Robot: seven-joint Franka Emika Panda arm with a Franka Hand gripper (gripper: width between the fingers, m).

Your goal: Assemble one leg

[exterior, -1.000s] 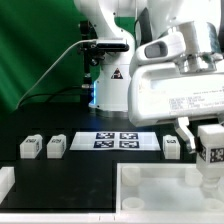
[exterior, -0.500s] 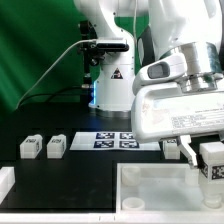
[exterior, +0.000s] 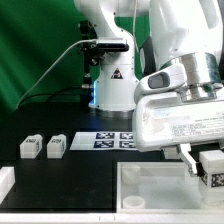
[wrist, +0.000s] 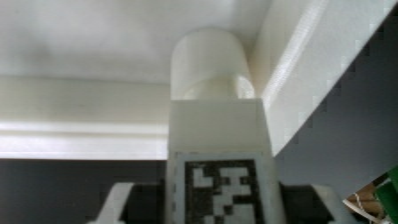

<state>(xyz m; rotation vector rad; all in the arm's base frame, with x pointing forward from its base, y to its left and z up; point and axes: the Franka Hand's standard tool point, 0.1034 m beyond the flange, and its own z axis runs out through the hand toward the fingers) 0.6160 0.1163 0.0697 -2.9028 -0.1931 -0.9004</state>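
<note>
- The leg (exterior: 214,172) hangs in the gripper (exterior: 208,158) at the exterior view's right, above a corner of the white tabletop (exterior: 150,188). In the wrist view its rounded end (wrist: 214,65) points into the angle where two rim walls meet; we cannot tell whether it touches.
- We judge it light and stiff: hard moulded plastic that won't give under pressure. Its smooth faces may slip or twist if held loosely.
- We think the best hold is across two opposite flat sides of the boxy part, near the marker tag (wrist: 222,195), leaving the rounded end free.
- The jaws are closed narrowly on the leg there, one on each side.
- On the black counter (exterior: 85,168), two other legs (exterior: 30,147) sit close together at the exterior view's left, with the marker board (exterior: 115,140) between them and the arm.
</note>
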